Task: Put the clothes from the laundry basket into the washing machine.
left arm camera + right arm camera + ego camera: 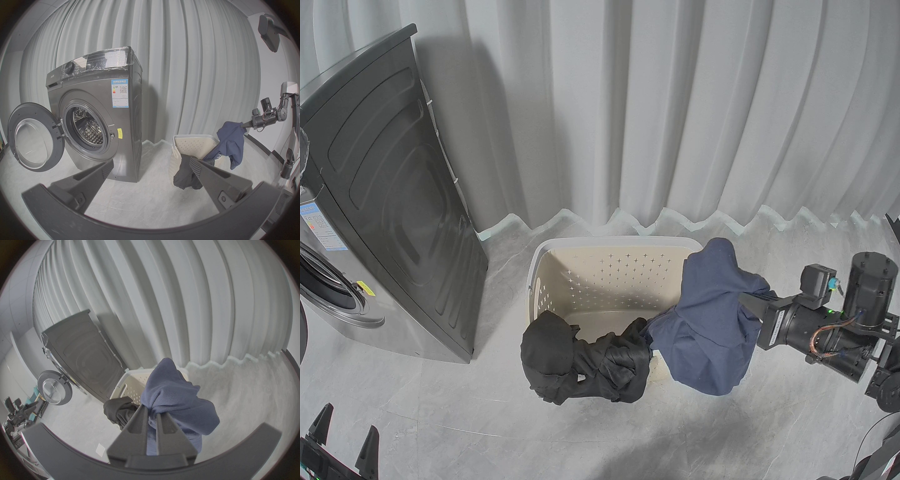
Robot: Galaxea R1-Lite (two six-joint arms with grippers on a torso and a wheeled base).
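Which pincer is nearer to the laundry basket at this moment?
Right. The right pincer is shut on the navy garment at the right rim of the laundry basket; the left pincer hangs open farther off, toward the washing machine.

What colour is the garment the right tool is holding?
Navy blue garment, best in the right wrist view.

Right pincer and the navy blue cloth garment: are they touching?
Touching. In the right wrist view the right pincer is shut on a fold of the navy blue cloth garment, fabric pinched between its fingers.
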